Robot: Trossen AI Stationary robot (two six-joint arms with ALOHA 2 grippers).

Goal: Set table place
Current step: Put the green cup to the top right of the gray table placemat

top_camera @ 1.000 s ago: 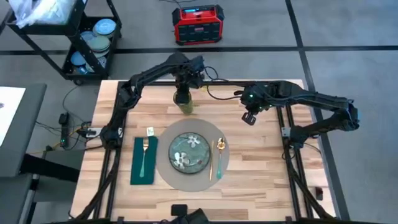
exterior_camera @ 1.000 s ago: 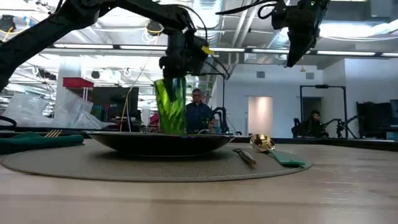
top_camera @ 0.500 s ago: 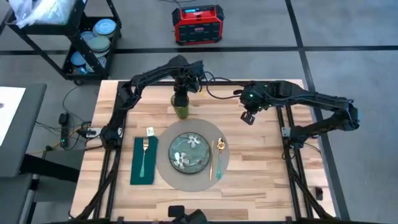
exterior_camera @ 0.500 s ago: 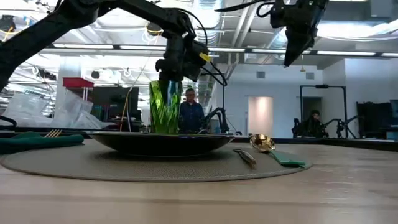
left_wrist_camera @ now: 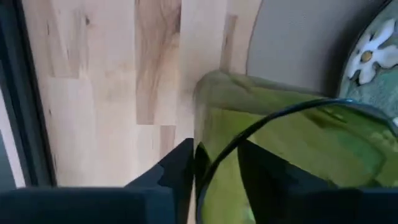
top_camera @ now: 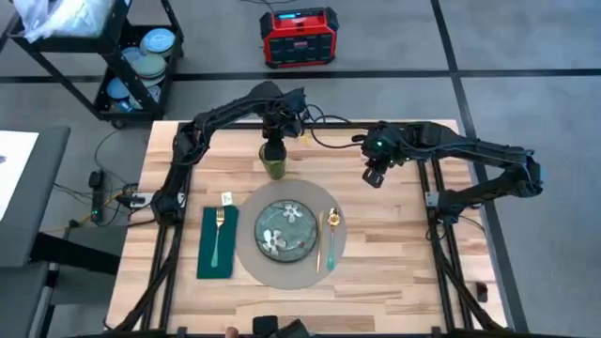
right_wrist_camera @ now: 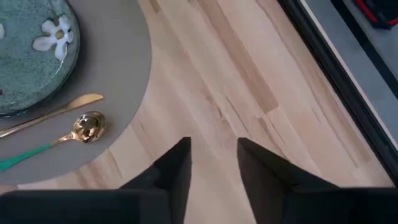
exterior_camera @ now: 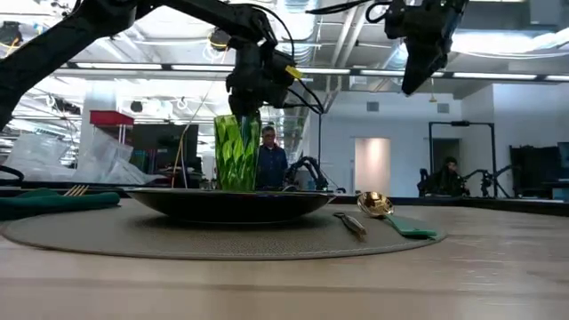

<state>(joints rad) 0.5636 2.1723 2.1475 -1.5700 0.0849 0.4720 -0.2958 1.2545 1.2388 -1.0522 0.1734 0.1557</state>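
Note:
A green faceted glass [exterior_camera: 236,153] stands upright just beyond the far edge of the round grey placemat [top_camera: 282,275] on the light-wood table [top_camera: 394,244]. Its foot is hidden behind the dark floral plate [top_camera: 286,228] in the low view. My left gripper [top_camera: 273,148] comes down onto the glass's rim and is open around it. My right gripper [top_camera: 375,176] hovers open and empty above bare wood to the right of the placemat, well above the table in the low view [exterior_camera: 414,76]. My left gripper is open around the glass's rim [left_wrist_camera: 200,163], not holding it, one finger outside the wall [left_wrist_camera: 177,167] and one inside the hollow [left_wrist_camera: 267,180]. The fingers come from above, pointing down. The glass stands upright below them; its foot is hidden.
A dark green napkin [top_camera: 216,242] with a gold fork lies left of the placemat. A gold knife and spoon [top_camera: 331,225] lie on the placemat's right part. A black wire cart with blue dishes [top_camera: 141,56] and a red box [top_camera: 299,36] stand beyond the table.
My left gripper has carried the glass a little toward the table's left and near edges, closer to the placemat's far edge. The glass still stands upright. The hold on the rim has been released.

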